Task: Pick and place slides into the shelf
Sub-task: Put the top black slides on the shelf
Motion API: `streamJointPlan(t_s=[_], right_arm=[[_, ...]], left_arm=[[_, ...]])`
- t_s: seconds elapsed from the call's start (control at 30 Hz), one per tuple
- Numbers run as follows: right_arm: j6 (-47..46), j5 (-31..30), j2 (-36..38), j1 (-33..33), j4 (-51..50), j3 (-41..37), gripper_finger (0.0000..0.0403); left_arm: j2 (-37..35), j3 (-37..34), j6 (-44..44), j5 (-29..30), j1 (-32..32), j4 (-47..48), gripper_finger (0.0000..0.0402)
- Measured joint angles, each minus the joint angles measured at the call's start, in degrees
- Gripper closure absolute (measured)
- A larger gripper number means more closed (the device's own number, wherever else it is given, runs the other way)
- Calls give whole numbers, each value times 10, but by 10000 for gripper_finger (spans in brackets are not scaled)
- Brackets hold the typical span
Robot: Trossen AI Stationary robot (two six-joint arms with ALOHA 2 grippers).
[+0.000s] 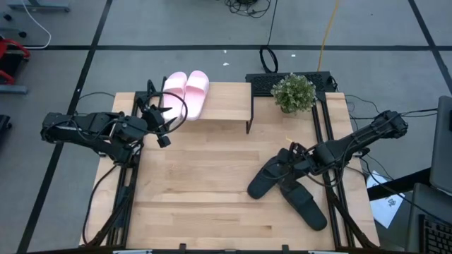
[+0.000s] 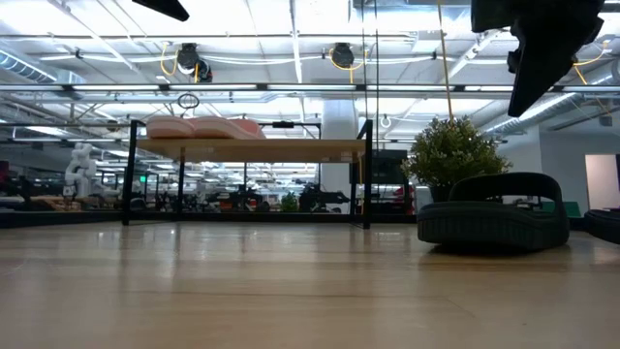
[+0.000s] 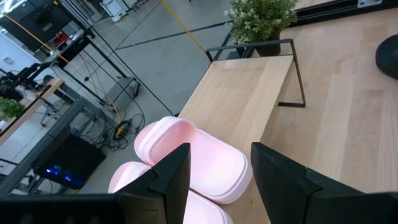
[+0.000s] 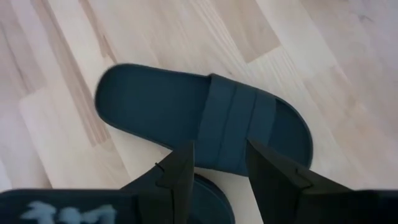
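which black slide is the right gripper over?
The right gripper hangs open over the black slide that angles toward the table's middle, near its strap. The other black slide lies nearer the table's front edge, clear of the fingers.

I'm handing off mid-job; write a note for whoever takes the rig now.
Left gripper: open, empty, beside the pink slides.
Right gripper: open, poised over the black slides, nothing gripped yet.
Done: both pink slides sit side by side on the left end of the shelf.
Left: both black slides, lying at an angle to each other on the table near the right arm, go onto the shelf's free right part.
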State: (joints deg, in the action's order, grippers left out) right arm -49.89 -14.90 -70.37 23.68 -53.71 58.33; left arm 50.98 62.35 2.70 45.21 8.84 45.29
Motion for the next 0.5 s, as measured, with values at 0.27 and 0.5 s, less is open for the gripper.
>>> streamJointPlan(t_s=[0.27,0.5], right_arm=[[32,-34,-1,-1,52,0,269],[90,-59,-29,30,120,10,269]], left_arm=[[0,0,-2,1,0,0,227],[0,0,-3,1,0,0,227]])
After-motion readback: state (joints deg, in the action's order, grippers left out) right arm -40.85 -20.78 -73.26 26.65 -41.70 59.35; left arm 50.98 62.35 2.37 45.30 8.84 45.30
